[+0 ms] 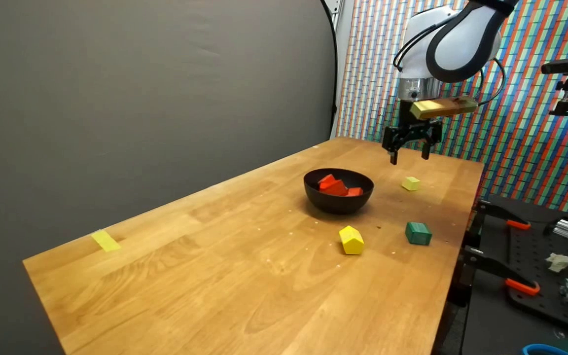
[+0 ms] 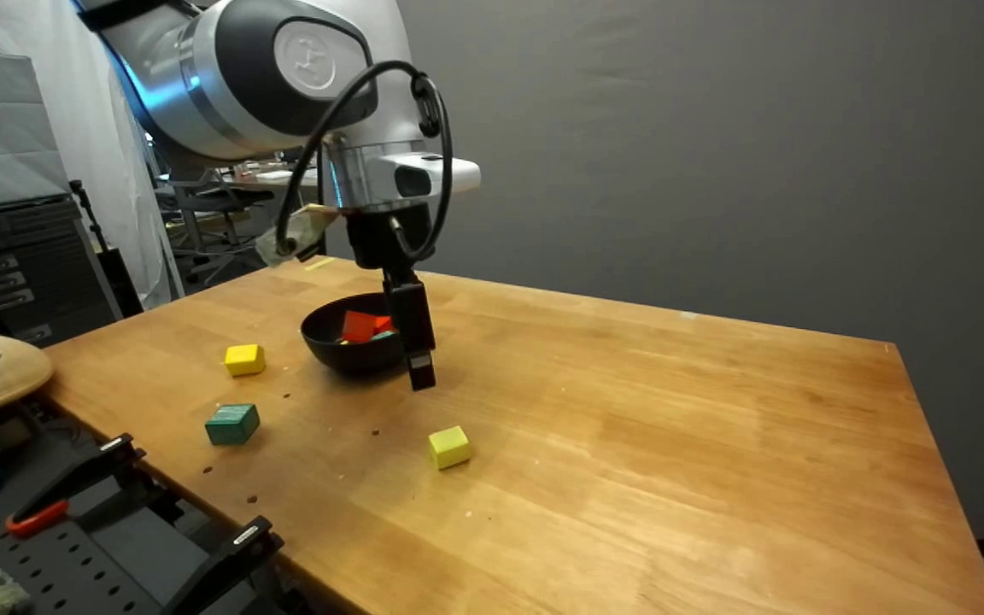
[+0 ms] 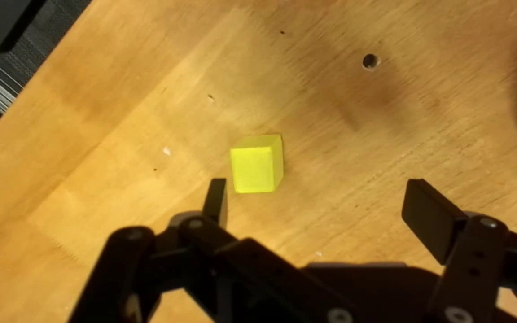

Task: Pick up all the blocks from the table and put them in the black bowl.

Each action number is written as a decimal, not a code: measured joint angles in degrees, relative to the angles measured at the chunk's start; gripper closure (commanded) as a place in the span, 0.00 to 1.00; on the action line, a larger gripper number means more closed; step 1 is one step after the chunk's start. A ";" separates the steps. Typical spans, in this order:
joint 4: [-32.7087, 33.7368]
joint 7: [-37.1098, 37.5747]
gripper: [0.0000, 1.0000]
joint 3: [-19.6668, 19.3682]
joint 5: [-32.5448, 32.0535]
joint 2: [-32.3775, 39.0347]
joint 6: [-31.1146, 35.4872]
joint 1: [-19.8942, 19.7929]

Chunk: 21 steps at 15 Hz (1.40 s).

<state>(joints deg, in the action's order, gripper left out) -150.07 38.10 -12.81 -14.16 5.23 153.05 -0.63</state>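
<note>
On the table (image 1: pixel 190 286), a pale yellow block (image 3: pixel 253 169) lies below and ahead of my gripper (image 3: pixel 317 181), close to the line of its left finger in the wrist view. The jaws stand wide apart with nothing between them, above the tabletop. The black bowl (image 1: pixel 338 203) holds red blocks (image 1: pixel 333 187); bits of green and yellow also show inside it in an exterior view. A bright yellow block (image 2: pixel 244 360) and a green block (image 2: pixel 232 424) rest on the wood near the bowl. In an exterior view the gripper (image 2: pixel 422 380) partly covers the bowl's rim.
Black clamps with orange tips (image 1: pixel 523 286) sit beside the table, on a dark bench with loose parts. A yellow tape strip (image 1: pixel 106 240) is stuck near a table corner. A grey backdrop (image 2: pixel 714 171) runs along the far side. A round wooden board (image 2: pixel 5 380) stands beside the table.
</note>
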 measured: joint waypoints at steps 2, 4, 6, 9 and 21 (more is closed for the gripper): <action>0.40 0.20 0.00 1.08 0.13 0.14 -0.08 0.08; 0.12 -6.19 0.00 1.94 1.96 0.34 -0.71 -0.66; 0.02 -13.81 0.00 2.32 3.85 0.62 -1.14 -1.75; 0.15 -24.42 0.00 2.26 7.18 1.18 -2.94 -4.51; 1.21 -19.16 0.31 1.14 9.66 9.62 7.18 -6.44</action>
<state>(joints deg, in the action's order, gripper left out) -148.86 18.94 -11.67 -4.51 14.85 160.23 -7.06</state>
